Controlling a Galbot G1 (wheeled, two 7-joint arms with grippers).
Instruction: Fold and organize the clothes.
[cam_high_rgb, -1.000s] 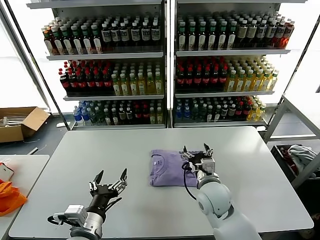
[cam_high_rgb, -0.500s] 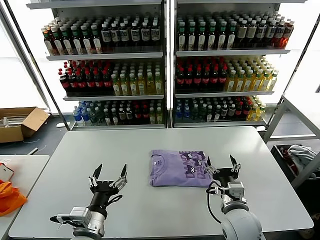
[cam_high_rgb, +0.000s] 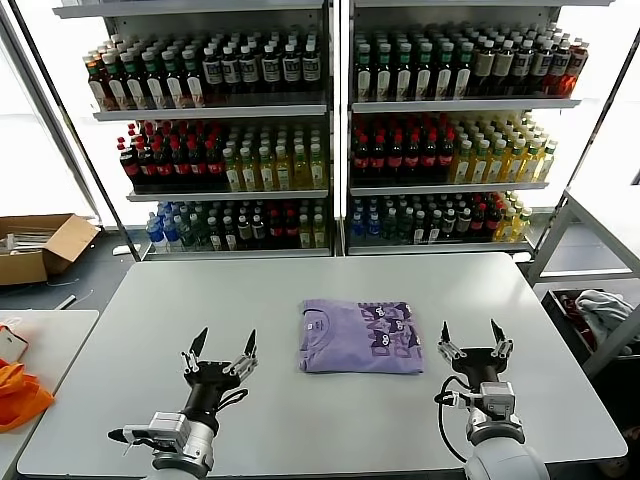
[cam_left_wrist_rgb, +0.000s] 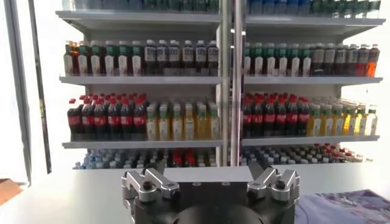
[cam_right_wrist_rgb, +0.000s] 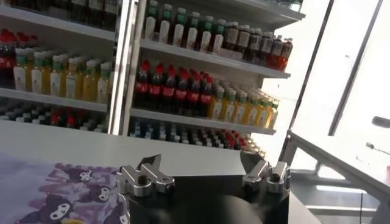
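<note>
A lavender T-shirt (cam_high_rgb: 358, 336) lies folded into a neat rectangle at the middle of the grey table (cam_high_rgb: 250, 300), its dark printed graphic showing on the right half. My right gripper (cam_high_rgb: 470, 334) is open and empty, raised just right of the shirt near the front edge. The shirt's printed part shows in the right wrist view (cam_right_wrist_rgb: 55, 198), and its edge shows in the left wrist view (cam_left_wrist_rgb: 347, 207). My left gripper (cam_high_rgb: 220, 345) is open and empty at the front left, well apart from the shirt. Both grippers point towards the shelves.
Shelves of drink bottles (cam_high_rgb: 330, 130) stand behind the table. An orange cloth (cam_high_rgb: 18, 392) lies on a side table at the left. A grey-white fabric bundle (cam_high_rgb: 603, 312) sits in a bin at the right. A cardboard box (cam_high_rgb: 40, 245) is on the floor.
My right gripper has drawn back off the shirt to the right and towards the front edge, open and empty. The shirt stays folded. The left arm has barely moved.
</note>
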